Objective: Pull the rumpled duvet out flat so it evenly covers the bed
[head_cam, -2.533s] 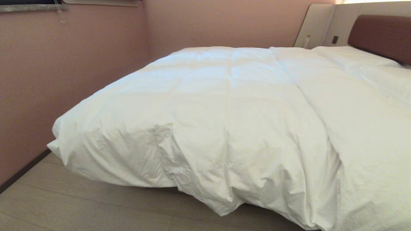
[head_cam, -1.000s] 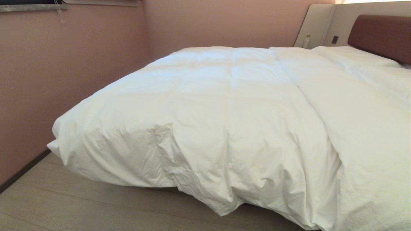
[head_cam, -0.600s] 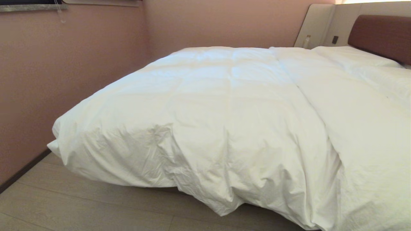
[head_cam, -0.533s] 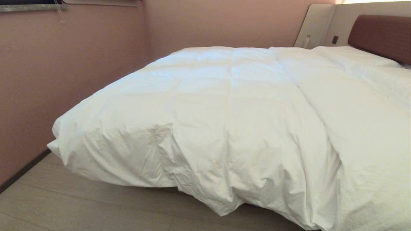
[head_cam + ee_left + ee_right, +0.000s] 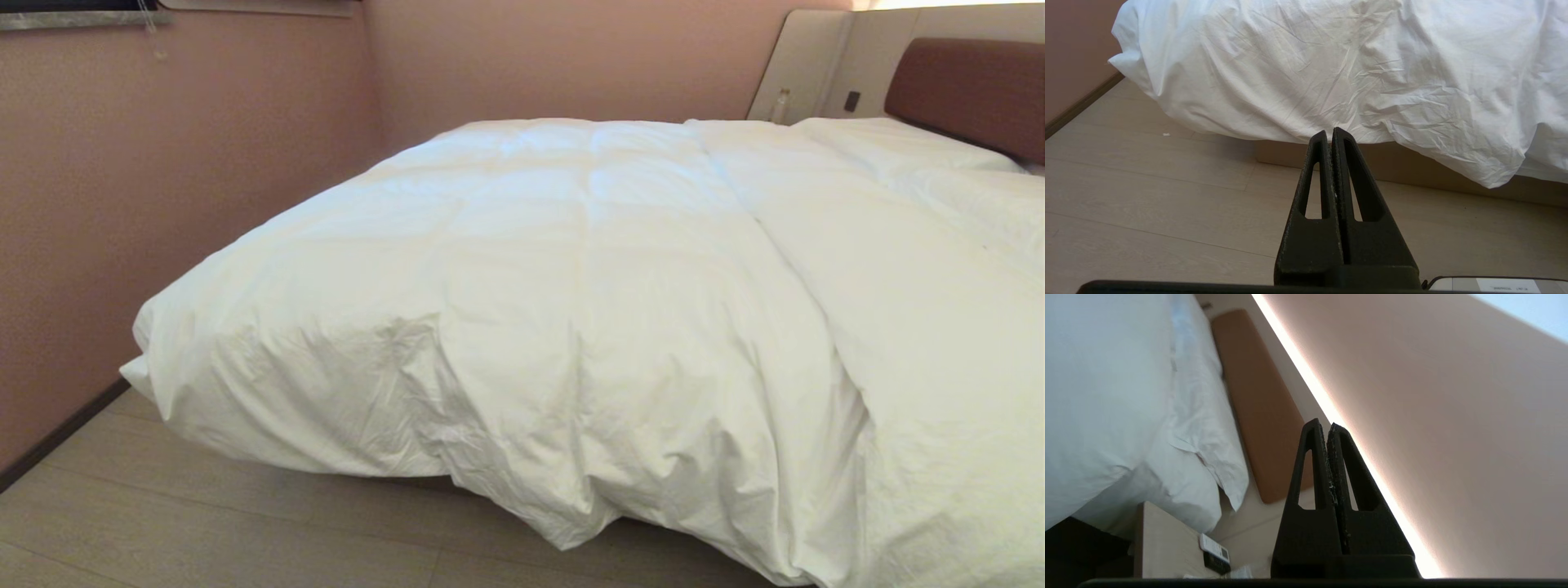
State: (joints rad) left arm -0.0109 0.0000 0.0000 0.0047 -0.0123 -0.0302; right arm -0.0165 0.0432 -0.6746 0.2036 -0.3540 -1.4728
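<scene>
The puffy white duvet (image 5: 571,278) lies spread over the bed (image 5: 1412,167) and hangs creased over its near long side, nearly to the floor. Neither arm shows in the head view. My left gripper (image 5: 1329,131) is shut and empty, low over the floor, pointing at the hanging hem and the grey-brown base. My right gripper (image 5: 1324,425) is shut with nothing in it, raised beside the bed and aimed at the wall beyond the brown headboard (image 5: 1257,404). The duvet (image 5: 1098,388) bulges beside it.
A pink wall (image 5: 163,188) runs close along the bed's foot. Pillows (image 5: 898,143) lie at the headboard (image 5: 963,90). A bedside table (image 5: 1163,543) with a white remote (image 5: 1214,548) stands by the bed's near side. Pale wood floor (image 5: 204,523) lies before the near long side.
The head view is unchanged; the duvet and bed have not moved and no arm has entered the picture.
</scene>
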